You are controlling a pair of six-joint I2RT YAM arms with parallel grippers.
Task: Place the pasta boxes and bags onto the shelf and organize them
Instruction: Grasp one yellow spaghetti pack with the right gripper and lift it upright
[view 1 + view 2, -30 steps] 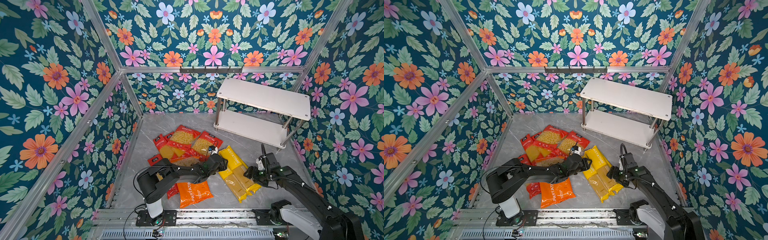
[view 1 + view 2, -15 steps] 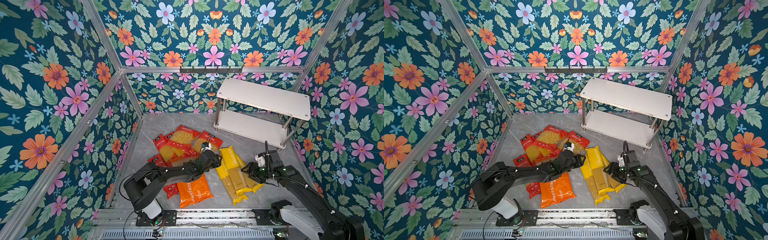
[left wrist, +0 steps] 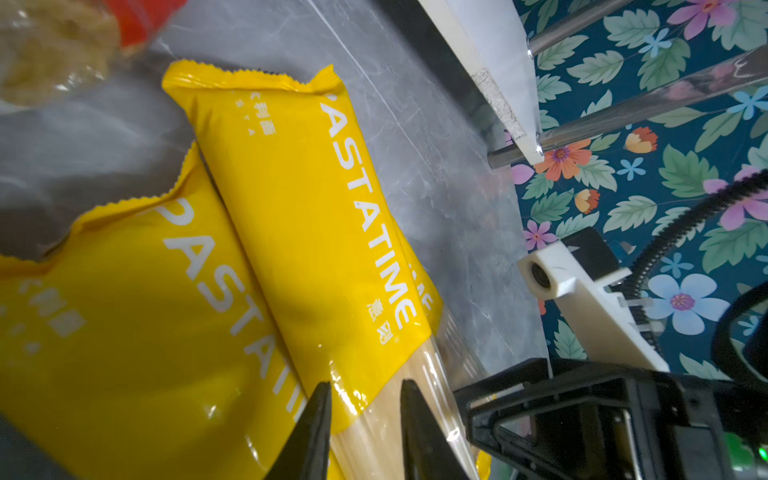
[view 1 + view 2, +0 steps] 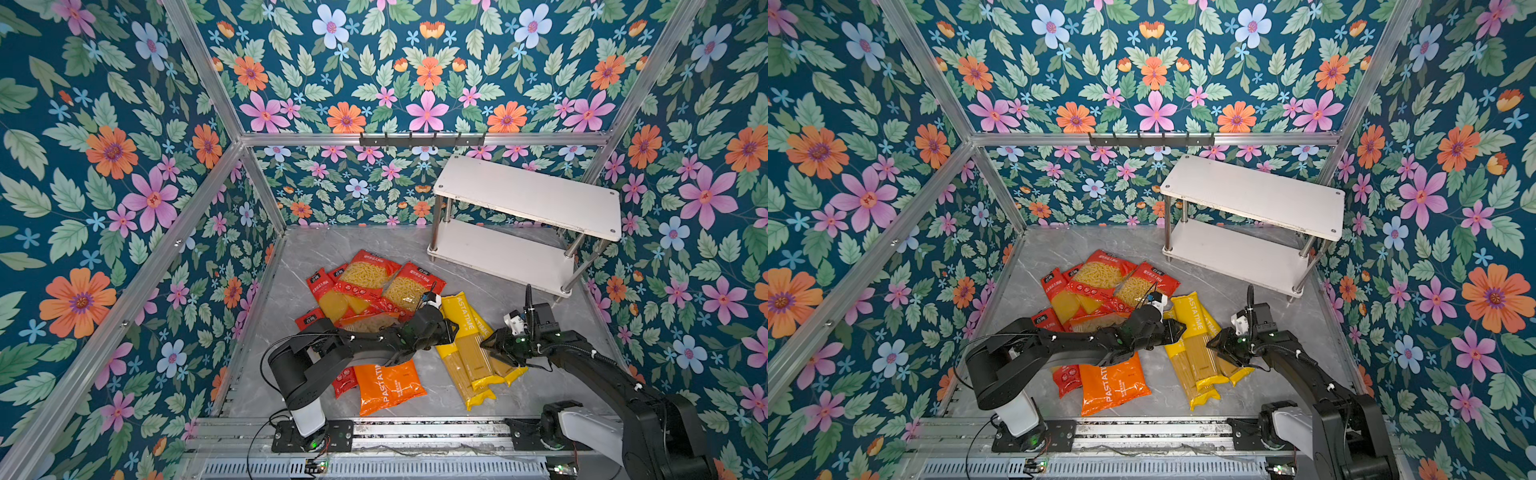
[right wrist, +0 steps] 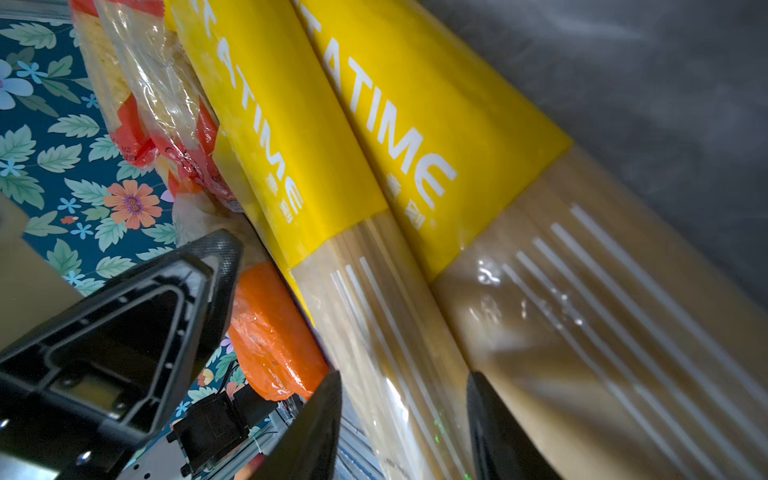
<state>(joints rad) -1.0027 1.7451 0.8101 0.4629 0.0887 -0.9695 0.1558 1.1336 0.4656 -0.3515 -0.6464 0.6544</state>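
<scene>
Nine pasta packs lie on the grey table, with two claws at the yellow ones.

The white shelf [image 4: 528, 195] of two boards stands at the back right of the table [image 4: 316, 249], well apart from the pile. One orange bag [image 4: 390, 386] reads PASTATI, and the rest goes under the left arm [image 4: 365, 345]. Three long yellow packs [image 4: 457, 307] lie side by side, printed PASTATIME; one is partly under the others. Two red macaroni bags [image 4: 368, 274] and three long red packs [image 4: 322, 291] overlap behind them, and their white writing is too small to read. The left claw [image 3: 365, 383] has its jaws near together over the middle yellow pack, and I cannot tell if it pinches. The right claw [image 5: 404, 374] has its jaws apart, one at each side of a yellow pack's clear part.
</scene>
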